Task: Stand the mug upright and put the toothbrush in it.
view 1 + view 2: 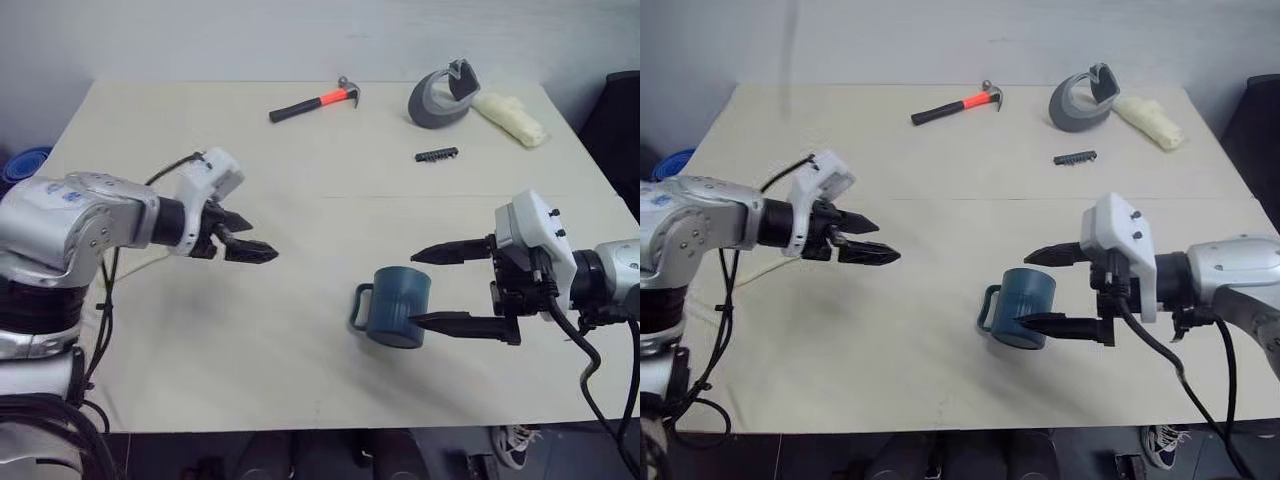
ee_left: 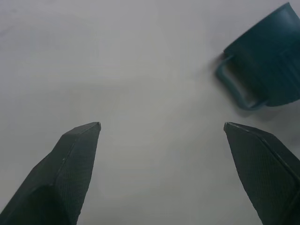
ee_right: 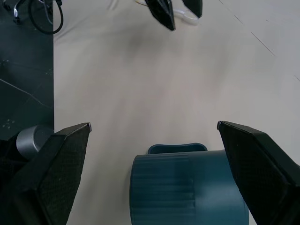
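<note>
Left eye view has the mug at lower centre-right of the table, handle toward the left of the frame. It looks mouth-down or tipped, the opening hidden, so I cannot tell whether anything is inside. The right gripper straddles it with fingers spread, one above and one along its lower side; no firm clamp shows. The left gripper hovers at centre-left, fingers apart and empty. A hammer, a grey tape dispenser, a cream cloth-like lump and a small dark bit strip lie along the top.

Right eye view repeats this layout.

Left wrist view shows both fingers wide apart over bare table, the mug at upper right, handle toward them.

Right wrist view puts the mug's ribbed wall between the spread fingers, not visibly pinched.

To do this step well, I judge the right gripper should back away open and the left fingers close on the mug at its handle side, then rotate it until the mouth faces up.
</note>
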Controlling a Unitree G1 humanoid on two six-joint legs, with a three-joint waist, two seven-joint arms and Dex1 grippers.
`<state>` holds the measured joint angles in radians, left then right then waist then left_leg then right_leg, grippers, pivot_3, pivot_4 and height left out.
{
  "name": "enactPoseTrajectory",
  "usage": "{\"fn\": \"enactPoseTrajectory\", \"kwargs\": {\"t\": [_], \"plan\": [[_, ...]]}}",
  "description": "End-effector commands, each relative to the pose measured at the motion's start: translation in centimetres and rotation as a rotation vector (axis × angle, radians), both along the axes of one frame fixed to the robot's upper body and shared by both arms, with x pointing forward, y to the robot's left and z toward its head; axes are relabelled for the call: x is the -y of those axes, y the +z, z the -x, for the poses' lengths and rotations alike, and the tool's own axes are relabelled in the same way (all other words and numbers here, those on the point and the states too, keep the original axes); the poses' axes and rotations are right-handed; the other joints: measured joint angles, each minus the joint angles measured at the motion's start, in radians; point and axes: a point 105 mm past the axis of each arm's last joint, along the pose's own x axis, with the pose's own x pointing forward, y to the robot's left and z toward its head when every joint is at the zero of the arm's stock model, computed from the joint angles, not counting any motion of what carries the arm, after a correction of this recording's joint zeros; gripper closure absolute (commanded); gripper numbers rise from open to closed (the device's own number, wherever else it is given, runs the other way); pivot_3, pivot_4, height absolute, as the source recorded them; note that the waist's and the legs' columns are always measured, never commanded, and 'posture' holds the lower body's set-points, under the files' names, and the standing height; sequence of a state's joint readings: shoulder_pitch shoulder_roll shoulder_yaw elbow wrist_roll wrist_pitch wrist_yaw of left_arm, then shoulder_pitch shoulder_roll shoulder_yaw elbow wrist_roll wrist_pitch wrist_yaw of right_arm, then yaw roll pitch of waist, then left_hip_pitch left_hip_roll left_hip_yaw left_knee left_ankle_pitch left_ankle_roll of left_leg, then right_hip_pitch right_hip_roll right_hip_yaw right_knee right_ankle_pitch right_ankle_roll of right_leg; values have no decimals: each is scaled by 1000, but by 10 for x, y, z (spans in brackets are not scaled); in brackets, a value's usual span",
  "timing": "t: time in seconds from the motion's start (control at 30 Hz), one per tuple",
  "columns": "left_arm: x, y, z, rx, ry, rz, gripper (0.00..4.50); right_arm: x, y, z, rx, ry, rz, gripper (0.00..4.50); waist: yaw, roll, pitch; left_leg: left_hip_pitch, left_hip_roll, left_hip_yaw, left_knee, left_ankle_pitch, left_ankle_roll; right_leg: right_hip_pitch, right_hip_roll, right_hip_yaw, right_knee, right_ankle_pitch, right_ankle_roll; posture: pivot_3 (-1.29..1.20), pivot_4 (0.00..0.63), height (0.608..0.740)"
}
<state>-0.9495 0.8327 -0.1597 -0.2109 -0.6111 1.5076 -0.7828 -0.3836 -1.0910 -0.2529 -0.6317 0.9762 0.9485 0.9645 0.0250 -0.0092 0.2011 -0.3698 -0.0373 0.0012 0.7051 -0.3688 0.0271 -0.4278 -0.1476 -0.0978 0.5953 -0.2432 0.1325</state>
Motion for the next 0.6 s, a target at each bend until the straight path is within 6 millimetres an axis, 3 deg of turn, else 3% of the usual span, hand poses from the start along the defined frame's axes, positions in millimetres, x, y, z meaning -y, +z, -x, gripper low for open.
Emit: {"fn": "enactPoseTrajectory", "kwargs": {"t": [0.03, 0.13, 0.3, 0.6], "plan": [[19, -1, -12, -81, 38, -10, 28, 2, 10, 7, 48, 1, 12, 0, 8, 0, 0, -1, 0, -1, 2, 0, 0, 1, 0, 0, 0, 0, 0, 0, 150, 740], [47, -3, -28, -173, 51, 9, 28, 11, 14, 7, 57, -22, 29, 0, 21, 0, 0, -3, -1, -3, 7, 0, 1, 2, 0, -1, 1, 1, 2, 0, 150, 740], [91, -17, -25, -283, -33, -38, 28, 34, 20, 3, 87, -110, 59, 0, 25, 0, 0, -3, -2, -2, 8, -1, 2, 2, -1, 0, 0, 2, 2, 0, 150, 740], [110, -55, -11, -358, -77, -187, 28, 54, 20, 7, 117, -218, 64, 0, 20, 0, 0, -2, 0, -1, 8, -1, 1, 1, -1, 1, 2, 2, 2, 0, 150, 740]]}}
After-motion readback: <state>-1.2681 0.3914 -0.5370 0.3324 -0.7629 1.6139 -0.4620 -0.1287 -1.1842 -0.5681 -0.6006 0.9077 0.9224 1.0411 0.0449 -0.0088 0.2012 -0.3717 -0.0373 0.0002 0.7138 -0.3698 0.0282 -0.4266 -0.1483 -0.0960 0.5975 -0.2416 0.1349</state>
